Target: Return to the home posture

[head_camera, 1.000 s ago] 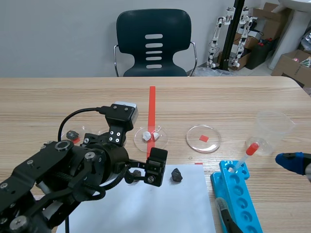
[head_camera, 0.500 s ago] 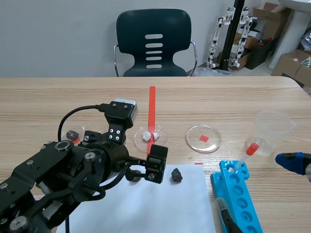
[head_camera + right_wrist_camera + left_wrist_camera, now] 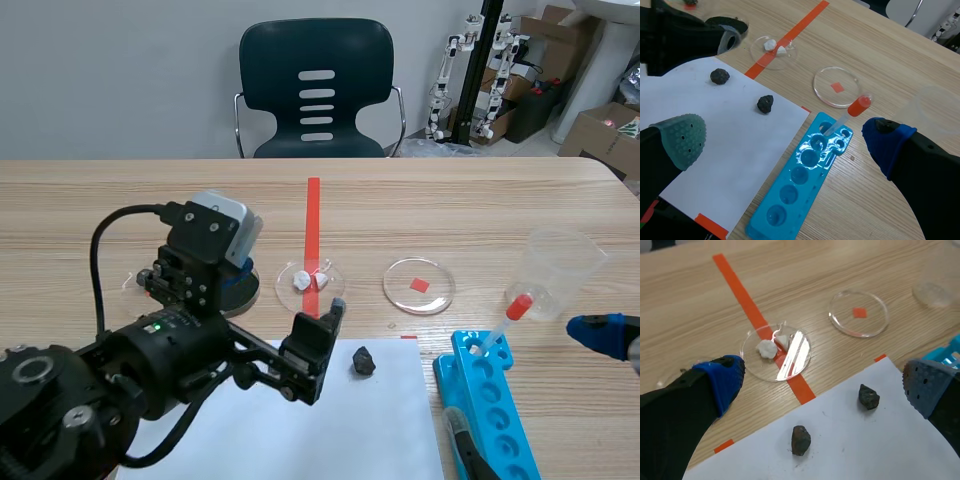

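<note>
Homing step: your left end effector (image 3: 822, 385) and right end effector (image 3: 785, 137) hang empty, fingers apart, over the wooden desk (image 3: 500, 200); next, withdraw both.

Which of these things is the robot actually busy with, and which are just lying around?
Job: left claw, right claw, both open, empty.
Lying about: two dark stones, white paper, dish of white bits, empty dish, blue tray, red-capped dropper, plastic cup.

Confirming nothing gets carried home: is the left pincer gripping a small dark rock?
No, both small dark rocks lie loose on the white paper sheet, under the open left pincer.
</note>
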